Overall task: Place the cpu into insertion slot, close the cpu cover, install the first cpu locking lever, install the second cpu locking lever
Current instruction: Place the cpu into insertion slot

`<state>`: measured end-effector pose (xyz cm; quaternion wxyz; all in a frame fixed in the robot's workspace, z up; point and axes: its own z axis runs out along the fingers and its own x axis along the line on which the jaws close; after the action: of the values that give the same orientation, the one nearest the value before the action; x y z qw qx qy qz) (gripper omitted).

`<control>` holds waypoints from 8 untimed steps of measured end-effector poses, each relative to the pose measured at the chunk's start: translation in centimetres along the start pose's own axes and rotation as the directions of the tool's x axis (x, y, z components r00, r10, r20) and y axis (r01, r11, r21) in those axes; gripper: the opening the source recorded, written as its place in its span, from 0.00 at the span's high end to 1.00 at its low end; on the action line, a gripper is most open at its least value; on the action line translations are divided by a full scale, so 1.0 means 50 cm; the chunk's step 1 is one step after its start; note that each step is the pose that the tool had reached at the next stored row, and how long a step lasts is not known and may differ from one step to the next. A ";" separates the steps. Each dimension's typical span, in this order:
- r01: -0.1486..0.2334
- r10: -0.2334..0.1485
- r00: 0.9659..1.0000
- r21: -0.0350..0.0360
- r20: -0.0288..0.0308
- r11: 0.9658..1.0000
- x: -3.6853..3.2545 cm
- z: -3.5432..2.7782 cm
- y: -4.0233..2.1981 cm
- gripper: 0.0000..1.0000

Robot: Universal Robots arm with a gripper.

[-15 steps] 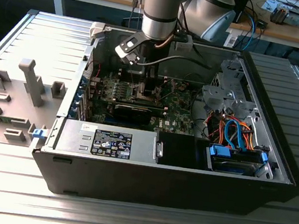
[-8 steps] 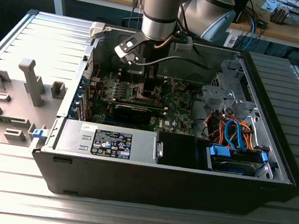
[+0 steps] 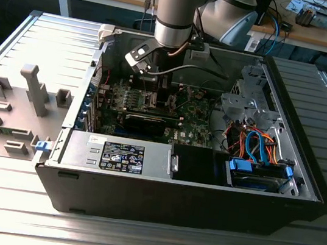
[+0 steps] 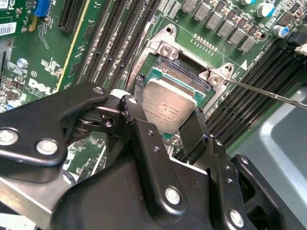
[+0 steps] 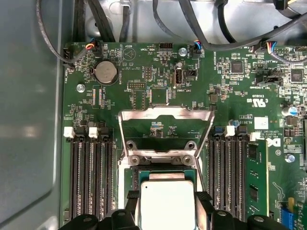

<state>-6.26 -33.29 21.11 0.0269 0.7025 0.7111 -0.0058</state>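
In both wrist views the cpu (image 4: 169, 109) (image 5: 167, 203), a small square chip with a dull silver top, lies over the open socket on the green motherboard (image 5: 144, 91). My gripper (image 4: 168, 96) (image 5: 166, 196) has one black finger (image 4: 138, 88) on each of two opposite edges of the chip and looks shut on it. The cpu cover (image 5: 165, 115), a thin silvery frame, stands flipped open behind the socket. A thin wire locking lever (image 4: 268, 93) sticks out from the socket corner. In the exterior view the gripper (image 3: 155, 96) reaches down into the open computer case.
Black memory slots (image 5: 91, 177) flank the socket on both sides. A power supply box (image 3: 122, 156) and a drive bay with blue parts (image 3: 257, 173) line the case's near wall. Cables (image 5: 201, 28) hang over the board's far edge. A grey fixture (image 3: 33, 87) stands at the exterior view's left.
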 end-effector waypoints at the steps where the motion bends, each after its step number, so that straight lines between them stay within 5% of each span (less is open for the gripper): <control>1: 0.000 0.000 1.000 0.000 0.000 1.000 0.000 0.002 0.000 0.45; 8: -0.001 0.001 1.000 0.000 0.000 1.000 0.001 0.011 -0.002 0.45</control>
<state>-6.34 -33.29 20.54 0.0269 0.7028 0.7109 -0.0058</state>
